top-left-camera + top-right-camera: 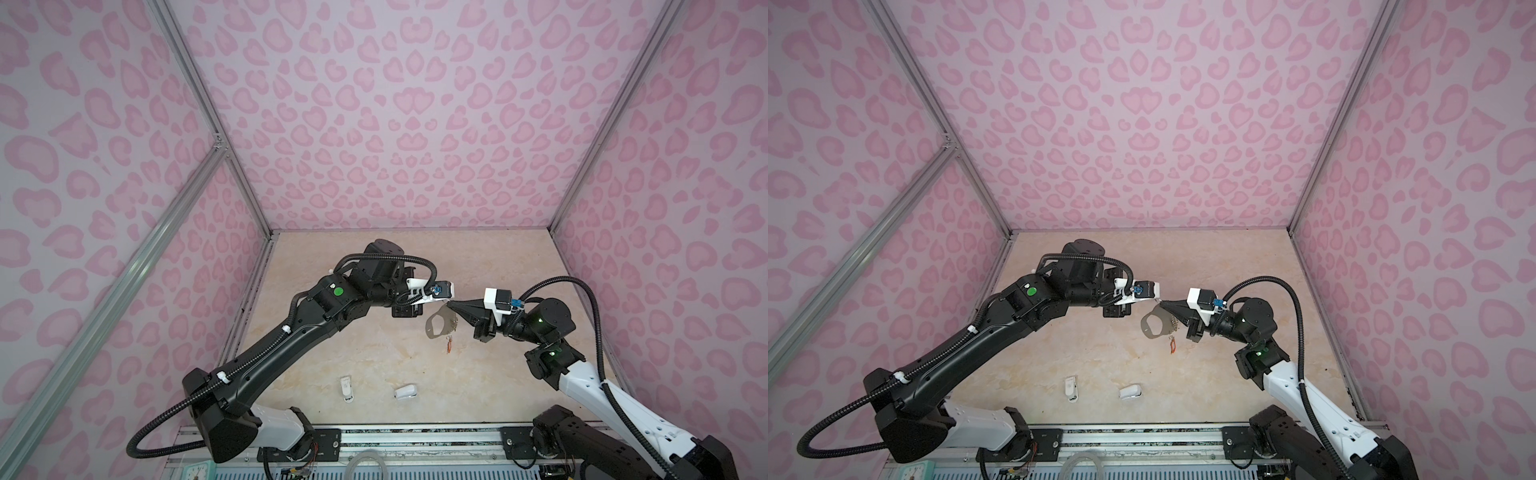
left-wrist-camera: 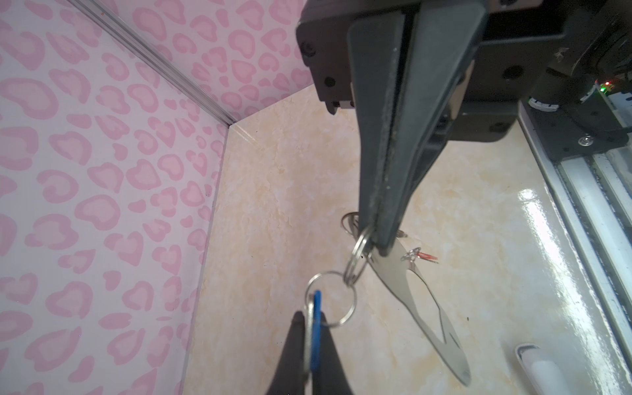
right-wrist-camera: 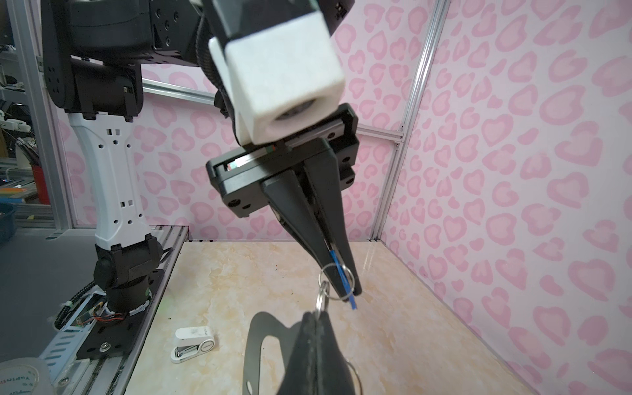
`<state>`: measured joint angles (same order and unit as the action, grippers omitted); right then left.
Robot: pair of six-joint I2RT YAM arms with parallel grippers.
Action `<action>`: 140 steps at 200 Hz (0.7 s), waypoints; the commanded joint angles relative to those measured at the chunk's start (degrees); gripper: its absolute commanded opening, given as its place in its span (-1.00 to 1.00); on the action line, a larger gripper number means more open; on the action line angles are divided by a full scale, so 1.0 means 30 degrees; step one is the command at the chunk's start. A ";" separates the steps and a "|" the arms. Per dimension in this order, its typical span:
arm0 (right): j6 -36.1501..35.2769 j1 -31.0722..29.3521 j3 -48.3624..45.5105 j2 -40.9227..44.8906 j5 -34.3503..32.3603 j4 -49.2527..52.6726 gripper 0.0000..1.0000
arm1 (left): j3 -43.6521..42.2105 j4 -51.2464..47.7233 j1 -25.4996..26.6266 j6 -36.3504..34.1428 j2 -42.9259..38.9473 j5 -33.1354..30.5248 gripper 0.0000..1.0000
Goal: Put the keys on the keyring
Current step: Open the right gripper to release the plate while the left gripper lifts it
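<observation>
Toward the front left of the tabletop (image 1: 374, 345) lie two small white plastic objects (image 1: 347, 388) (image 1: 405, 392), apart from each other and well apart from both arms.

Further right, above mid-tabletop, the left pincer (image 3: 346, 286) is clamped tight on the blue tag of the blue-tagged key (image 2: 316, 309), holding it in the air. The key's split ring (image 2: 354, 302) sticks out past the fingertips. It meets one of the small wire rings (image 2: 355, 265) on the keyring (image 2: 393, 273). The two rings overlap, but I cannot tell whether they are threaded together.

The keyring, a flat grey plate with an oval cutout, is also off the tabletop and tilted, its far end pointing downward.

The orange-tagged key (image 1: 449, 345) shows just below the plate in both top views. It hangs from the plate.

On the right, the right pincer (image 2: 379, 244) is pressed closed on the plate's ringed edge, tip to tip with the left pincer.
</observation>
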<state>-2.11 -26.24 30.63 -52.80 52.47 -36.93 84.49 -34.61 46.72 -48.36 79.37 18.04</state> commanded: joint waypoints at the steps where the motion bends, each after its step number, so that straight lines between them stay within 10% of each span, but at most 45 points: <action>1: 0.0059 -0.0010 -0.0103 0.0028 -0.0069 -0.0613 -1.00 | 0.0312 0.0375 0.0070 0.0209 0.0017 0.1158 -0.93; 103: -0.2118 0.0634 0.0366 0.0355 -0.0472 0.4776 -1.00 | 0.0988 -0.0350 0.0661 -0.0167 0.0369 -0.0924 -0.93; 140: -0.4049 0.1649 0.0666 0.1324 -0.3012 0.8085 -0.40 | 0.1559 -0.0130 0.0742 0.1535 0.1861 -0.2093 -0.93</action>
<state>-9.69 -22.72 32.23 -50.30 49.56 -21.21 87.37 -37.36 48.80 -47.79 82.39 14.33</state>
